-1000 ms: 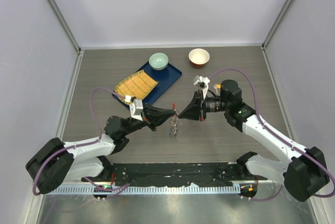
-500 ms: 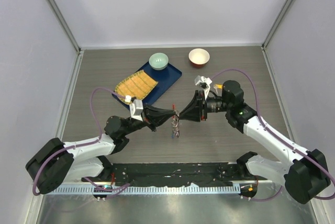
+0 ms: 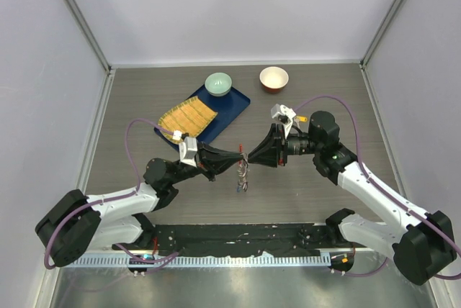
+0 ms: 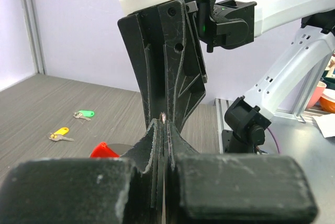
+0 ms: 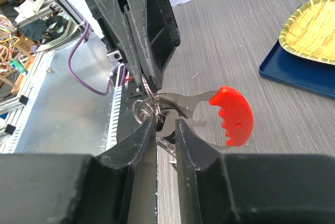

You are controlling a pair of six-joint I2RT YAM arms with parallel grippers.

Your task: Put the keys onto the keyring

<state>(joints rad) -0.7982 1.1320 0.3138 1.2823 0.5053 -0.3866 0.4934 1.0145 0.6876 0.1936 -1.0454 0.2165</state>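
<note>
My left gripper (image 3: 239,157) and right gripper (image 3: 249,157) meet tip to tip above the table's middle. The keyring (image 3: 242,176) hangs between them as a silver bunch of rings. In the left wrist view the left gripper (image 4: 164,130) is shut on a thin silver ring of the keyring. In the right wrist view the right gripper (image 5: 166,124) is slightly open at the silver rings (image 5: 142,110); a red-handled piece (image 5: 233,115) sticks out to the right. The yellow key (image 4: 60,133) and green key (image 4: 84,114) lie on the table.
A blue tray (image 3: 232,110) at the back holds a green bowl (image 3: 218,83) and a yellow woven mat (image 3: 187,117). An orange-and-white bowl (image 3: 274,78) stands to its right. Walls close off the table on three sides.
The right arm's wrist and elbow have shifted slightly to the right and toward me. The two gripper tips stay together, and the hanging bunch has moved a little right.
</note>
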